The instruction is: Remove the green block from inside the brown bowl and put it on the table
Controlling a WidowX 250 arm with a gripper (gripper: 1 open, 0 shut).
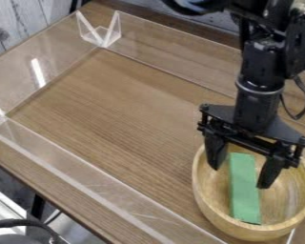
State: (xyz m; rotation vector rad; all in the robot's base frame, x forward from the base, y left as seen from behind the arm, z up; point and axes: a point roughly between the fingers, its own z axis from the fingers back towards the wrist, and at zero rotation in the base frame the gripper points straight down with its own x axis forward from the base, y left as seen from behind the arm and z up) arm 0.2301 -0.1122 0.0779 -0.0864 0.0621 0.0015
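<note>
The green block (248, 187) lies flat inside the brown bowl (213, 203), reaching from near the bowl's middle toward its near rim. Above the bowl, the end effector (244, 162) points down with its fingers spread wide on either side of the block's far end, gripping nothing. The bowl sits on the counter (104, 114).

My gripper (244, 164): one
Green block (246, 191): one
Brown bowl (209, 212): one
Table (111, 105): one
</note>
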